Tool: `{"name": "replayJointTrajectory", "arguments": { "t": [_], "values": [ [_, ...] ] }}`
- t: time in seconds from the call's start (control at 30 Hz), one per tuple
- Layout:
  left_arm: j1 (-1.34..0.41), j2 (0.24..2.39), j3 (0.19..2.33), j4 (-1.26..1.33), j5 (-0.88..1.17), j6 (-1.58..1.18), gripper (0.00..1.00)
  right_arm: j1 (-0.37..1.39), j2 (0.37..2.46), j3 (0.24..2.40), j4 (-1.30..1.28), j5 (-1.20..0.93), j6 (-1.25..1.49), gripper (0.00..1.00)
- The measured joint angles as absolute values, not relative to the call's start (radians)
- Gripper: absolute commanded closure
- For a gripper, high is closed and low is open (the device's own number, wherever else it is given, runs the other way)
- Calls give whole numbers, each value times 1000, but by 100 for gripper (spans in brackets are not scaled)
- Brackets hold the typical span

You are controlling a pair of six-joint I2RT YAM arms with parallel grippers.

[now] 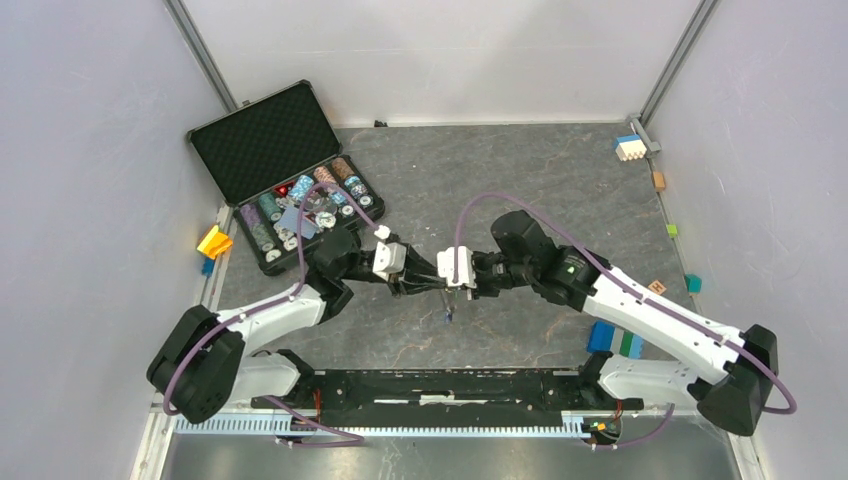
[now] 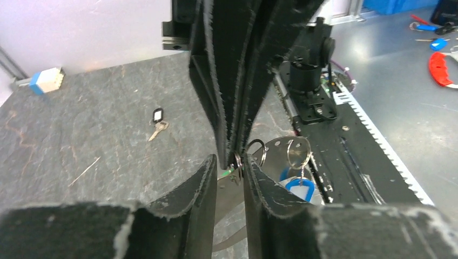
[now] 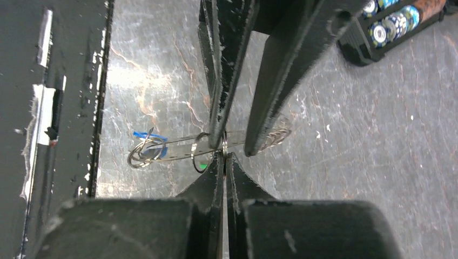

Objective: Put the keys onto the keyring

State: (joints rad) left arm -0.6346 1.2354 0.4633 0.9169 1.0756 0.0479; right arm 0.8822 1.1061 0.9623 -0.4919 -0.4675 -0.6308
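Between the narrowly parted jaws of the left gripper (image 2: 229,164), the keyring (image 3: 270,137) was pinched by the closed right gripper (image 3: 224,155), so a straight, snag-free withdrawal was judged wise.

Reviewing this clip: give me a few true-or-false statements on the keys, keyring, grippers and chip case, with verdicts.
The black-tagged key lies on the table, off the keyring. True.
The chip case is closed. False: its lid stands open.
The right gripper is shut on the keyring. True.
The blue-tagged key lies on the table. False: it hangs from the keyring.
The left gripper is clamped shut. False: its jaws are apart.
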Motion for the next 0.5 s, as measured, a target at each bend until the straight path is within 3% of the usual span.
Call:
{"name": "replayJointTrajectory", "arguments": {
  "t": [0.2,0.5],
  "values": [
    [-623,1215,533,648,1011,173,59,927,1185,1048,-590,-320,-634,100],
    [-623,1213,534,550,934,197,65,957,1258,1116,-675,-208,-632,100]
  ]
}}
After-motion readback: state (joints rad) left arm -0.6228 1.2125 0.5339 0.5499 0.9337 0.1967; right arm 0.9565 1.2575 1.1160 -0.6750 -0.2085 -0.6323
